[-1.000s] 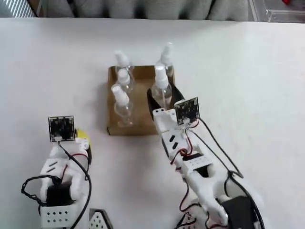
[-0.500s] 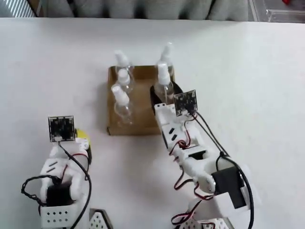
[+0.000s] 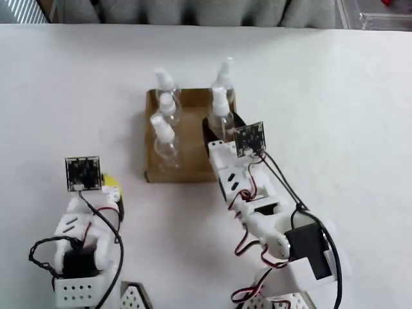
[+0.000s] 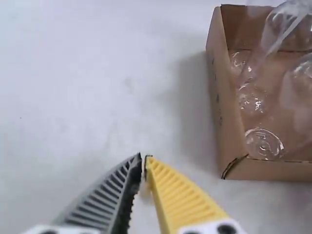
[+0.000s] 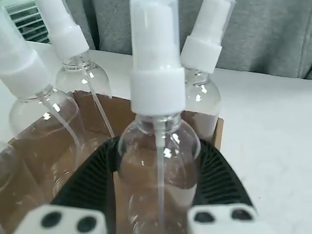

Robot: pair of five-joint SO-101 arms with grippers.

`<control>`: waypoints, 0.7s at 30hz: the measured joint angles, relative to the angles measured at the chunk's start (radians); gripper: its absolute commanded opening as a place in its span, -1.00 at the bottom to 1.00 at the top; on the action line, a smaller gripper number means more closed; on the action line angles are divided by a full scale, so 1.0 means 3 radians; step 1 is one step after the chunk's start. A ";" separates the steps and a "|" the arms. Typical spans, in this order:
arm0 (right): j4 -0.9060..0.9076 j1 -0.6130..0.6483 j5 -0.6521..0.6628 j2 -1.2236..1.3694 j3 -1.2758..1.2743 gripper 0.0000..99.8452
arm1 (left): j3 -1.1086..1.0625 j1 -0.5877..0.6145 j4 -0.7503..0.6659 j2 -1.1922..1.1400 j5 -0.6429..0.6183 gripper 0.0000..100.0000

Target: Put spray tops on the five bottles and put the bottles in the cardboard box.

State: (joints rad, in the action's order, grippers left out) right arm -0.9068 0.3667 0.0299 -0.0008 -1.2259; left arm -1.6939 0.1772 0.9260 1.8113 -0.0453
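Bottle (image 5: 158, 165): clear plastic, glossy, smooth, bright glints.
Spray top (image 5: 155, 73): white plastic, smooth, faint sheen.
Cardboard box (image 4: 217, 97): brown card, matt, raw cut edges.
Worktop (image 4: 87, 87): white, matt, smooth.
Left pincer (image 4: 144, 163): ribbed plastic, grey and yellow.
Right pincer (image 5: 160, 151): black plastic, matt, ridged.
Cloth (image 5: 273, 34) behind: grey, soft, fuzzy.
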 measured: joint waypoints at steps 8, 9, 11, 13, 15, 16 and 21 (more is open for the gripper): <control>0.0000 0.0000 0.0000 0.0005 -0.0046 -0.97 | 0.0000 0.0000 0.0010 0.0000 0.0000 -0.96; 0.0000 0.0000 0.0000 0.0005 -0.0046 -0.97 | 0.0000 0.0000 0.0010 0.0000 0.0000 -0.96; 0.0000 0.0000 0.0000 0.0005 -0.0092 -0.97 | 0.0000 0.0000 0.0010 0.0000 0.0000 -0.96; -0.0005 0.0005 0.0000 0.0000 -0.0143 -0.97 | 0.0000 0.0000 0.0010 0.0000 0.0000 -0.96; -0.0026 0.0005 0.0000 0.0000 -0.0159 -0.97 | 0.0000 0.0000 0.0010 0.0000 0.0000 -0.96; -0.0031 0.0005 0.0000 0.0000 -0.0159 -0.97 | 0.0000 0.0000 0.0010 0.0000 0.0000 -0.96; -0.0036 0.0005 0.0000 0.0000 -0.0159 -0.97 | 0.0000 0.0000 0.0010 0.0000 0.0000 -0.96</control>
State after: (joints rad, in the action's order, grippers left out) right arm -0.9175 0.3682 0.0299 -0.0008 -1.2735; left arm -1.6939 0.1772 0.9291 1.8113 -0.0453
